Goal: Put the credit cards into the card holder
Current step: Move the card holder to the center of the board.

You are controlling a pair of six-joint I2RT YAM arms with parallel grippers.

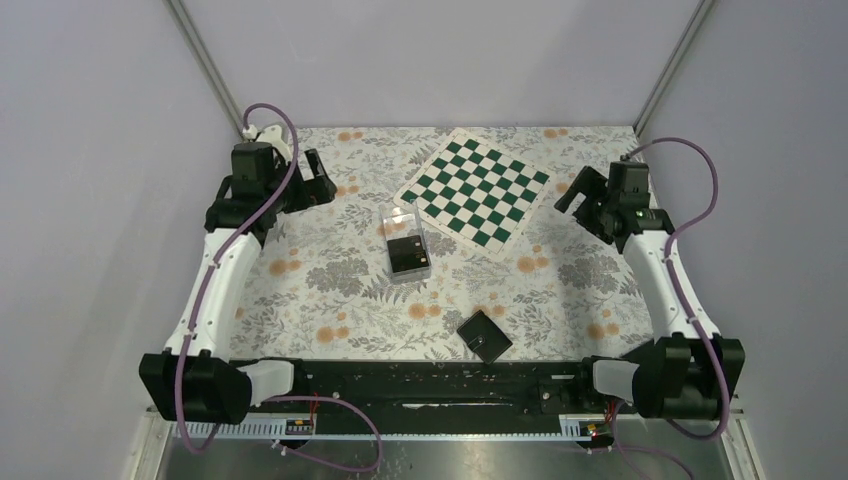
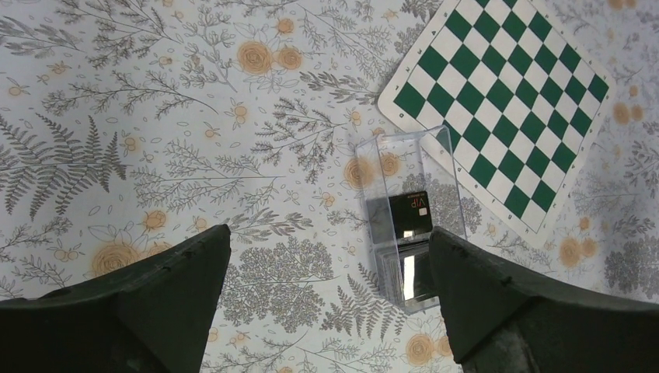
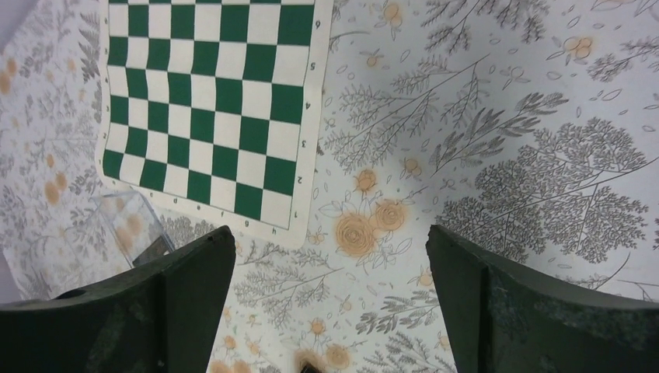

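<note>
The dark credit cards (image 1: 405,249) lie stacked inside a clear plastic box (image 1: 404,240) at the table's middle; in the left wrist view the top card (image 2: 409,215) shows gold "VIP" lettering. The black card holder (image 1: 485,335) lies closed near the front edge, right of centre. My left gripper (image 1: 318,182) is open and empty at the back left, high above the table, with the box below and right of it. My right gripper (image 1: 568,193) is open and empty at the back right, beside the checkered board.
A green-and-white checkered board (image 1: 475,190) lies at the back centre, also in the left wrist view (image 2: 505,93) and the right wrist view (image 3: 210,101). The clear box (image 3: 116,233) shows at the right wrist view's left edge. Grey walls enclose the floral table.
</note>
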